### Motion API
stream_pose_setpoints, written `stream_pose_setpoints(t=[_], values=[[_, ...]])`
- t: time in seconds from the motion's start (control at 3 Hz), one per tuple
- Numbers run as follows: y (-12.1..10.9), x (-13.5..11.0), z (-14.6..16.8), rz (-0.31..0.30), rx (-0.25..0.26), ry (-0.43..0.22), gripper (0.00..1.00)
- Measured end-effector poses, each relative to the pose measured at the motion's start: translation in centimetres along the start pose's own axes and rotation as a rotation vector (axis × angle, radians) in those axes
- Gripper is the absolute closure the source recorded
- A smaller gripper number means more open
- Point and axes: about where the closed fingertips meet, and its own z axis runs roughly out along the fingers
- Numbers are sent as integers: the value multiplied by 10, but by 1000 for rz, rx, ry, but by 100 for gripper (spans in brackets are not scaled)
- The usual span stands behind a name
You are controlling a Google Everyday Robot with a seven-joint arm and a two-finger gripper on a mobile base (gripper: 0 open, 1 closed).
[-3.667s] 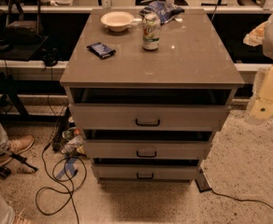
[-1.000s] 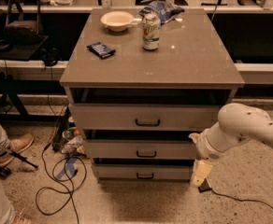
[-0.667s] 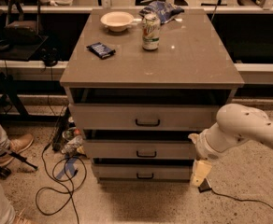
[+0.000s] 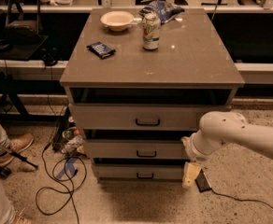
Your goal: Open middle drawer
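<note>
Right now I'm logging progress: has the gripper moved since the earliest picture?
Yes. The gripper went down and left, from beside the cabinet top to the bottom drawer's right end, below the middle drawer.

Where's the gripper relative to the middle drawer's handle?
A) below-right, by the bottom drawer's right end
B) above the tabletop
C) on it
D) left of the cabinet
A: the gripper hangs by the bottom drawer, down and right of the handle on the middle drawer.

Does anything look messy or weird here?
Nothing looks spilled. Cables lie tangled on the floor left of the cabinet, and the gripper hangs right of the bottom drawer, not at the handle of the middle drawer.
</note>
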Motion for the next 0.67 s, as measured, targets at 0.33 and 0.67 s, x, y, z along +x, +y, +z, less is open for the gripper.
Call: stream_pose_setpoints(t=[0.33,0.67], values=[[-23,1,35,-20,21,18,0],[-43,-7,55,-40,55,16,0]])
